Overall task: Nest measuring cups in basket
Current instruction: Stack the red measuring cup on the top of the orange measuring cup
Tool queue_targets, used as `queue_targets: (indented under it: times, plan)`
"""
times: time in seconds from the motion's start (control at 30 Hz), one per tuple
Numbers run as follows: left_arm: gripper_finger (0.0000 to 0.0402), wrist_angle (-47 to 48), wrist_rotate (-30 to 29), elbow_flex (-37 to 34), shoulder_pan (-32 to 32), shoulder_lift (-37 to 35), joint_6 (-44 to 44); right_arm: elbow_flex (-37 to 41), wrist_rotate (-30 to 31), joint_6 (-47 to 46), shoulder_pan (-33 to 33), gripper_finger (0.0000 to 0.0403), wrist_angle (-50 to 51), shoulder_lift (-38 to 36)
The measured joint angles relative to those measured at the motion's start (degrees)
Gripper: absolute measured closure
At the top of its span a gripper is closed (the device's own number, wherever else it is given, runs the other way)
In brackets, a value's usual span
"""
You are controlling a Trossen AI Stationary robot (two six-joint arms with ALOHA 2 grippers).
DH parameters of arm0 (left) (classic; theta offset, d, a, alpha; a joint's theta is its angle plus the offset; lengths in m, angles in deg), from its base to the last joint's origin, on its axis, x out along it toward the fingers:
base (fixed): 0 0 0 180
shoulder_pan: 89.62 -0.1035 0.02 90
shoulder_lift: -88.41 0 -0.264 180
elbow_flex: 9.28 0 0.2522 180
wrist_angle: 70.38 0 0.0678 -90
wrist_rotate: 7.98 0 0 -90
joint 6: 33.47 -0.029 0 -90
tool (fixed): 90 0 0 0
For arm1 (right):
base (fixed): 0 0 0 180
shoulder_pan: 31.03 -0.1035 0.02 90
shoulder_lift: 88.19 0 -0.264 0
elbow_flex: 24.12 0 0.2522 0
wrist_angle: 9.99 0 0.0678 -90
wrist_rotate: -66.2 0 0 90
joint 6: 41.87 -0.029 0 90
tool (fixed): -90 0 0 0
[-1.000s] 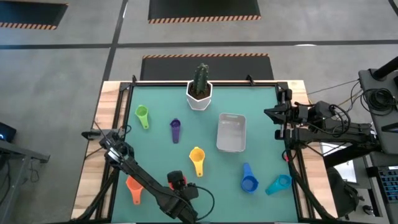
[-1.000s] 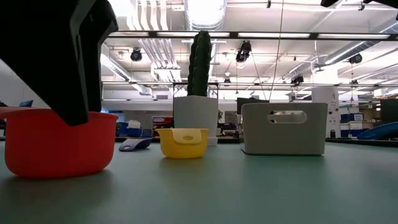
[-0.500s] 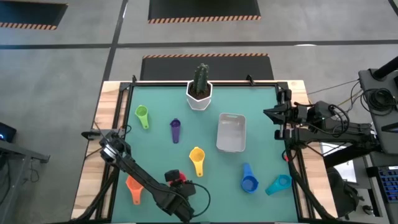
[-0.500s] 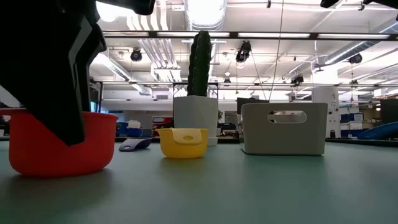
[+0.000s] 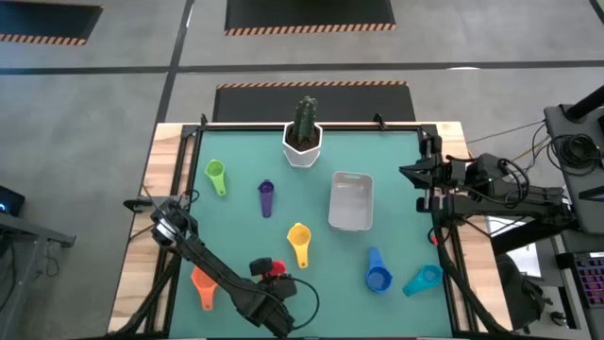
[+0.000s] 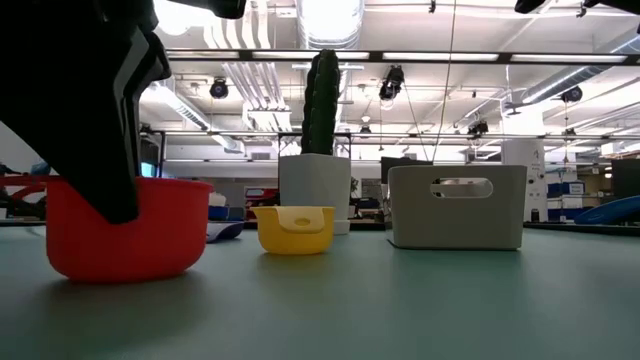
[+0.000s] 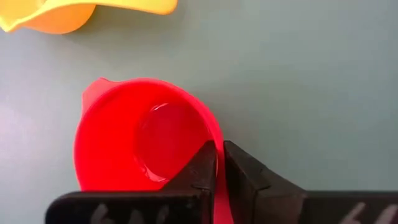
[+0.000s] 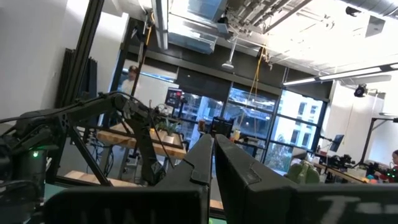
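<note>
Right now your left gripper (image 7: 216, 163) is clamped on the red cup's (image 7: 146, 144) rim near the table's (image 5: 396, 189) front edge; your right gripper (image 8: 212, 157) waits closed off the right edge.

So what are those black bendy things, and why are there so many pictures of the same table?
Those are two robot arms, each ending in a two-finger pincher. Four cameras look at once: one from above, one at table height, and one on each wrist.

On the green table lie little colored measuring cups, a grey-white basket and a cactus pot.

The left gripper has pinched the rim of the red cup, one finger inside and one outside; the wrist picture shows it best. The right gripper waits shut at the table's right edge, pointing in over the table.

The cups are meant to go in the basket, which looks empty so far.
</note>
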Motion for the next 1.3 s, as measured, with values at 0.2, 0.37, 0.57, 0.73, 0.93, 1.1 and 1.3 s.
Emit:
queue_targets:
  times: [0.2, 0.37, 0.57, 0.73, 0.93, 1.1, 1.3]
  plan:
    - [0.04, 4.9, -0.6, 1.3, 0.0, -1.3, -0.3, 0.0, 0.0, 1.1, 0.0, 0.0394, 0.0, 0.0]
    - [0.04, 9.2, -4.9, 1.2, 0.0, -4.3, -0.1, 0.3, 0.0, 3.0, 0.0, 0.0394, 0.0, 0.2]
    - [0.0401, 11.3, -8.4, 1.2, 0.7, -10.1, 0.7, 0.4, 0.0, 3.0, 0.0, 0.0394, 0.0, 1.8]
    - [0.0399, 15.2, -8.9, 1.2, 2.5, -16.0, 6.9, 0.2, 0.0, 1.5, 0.0, 0.0394, 0.0, 3.4]
    - [0.0397, 25.2, -7.1, 1.2, 5.9, -21.3, 19.9, 0.2, 0.0, 1.4, 0.0, 0.0394, 0.0, 4.2]
    - [0.0399, 28.0, 0.2, 0.9, 8.2, -22.9, 25.9, 0.2, 0.0, 1.5, 0.0, 0.0394, 0.0, 4.2]
    - [0.0399, 28.2, 8.4, 0.8, 11.2, -22.7, 33.1, -0.1, 0.0, 1.5, 0.0, 0.0394, 0.0, 4.0]
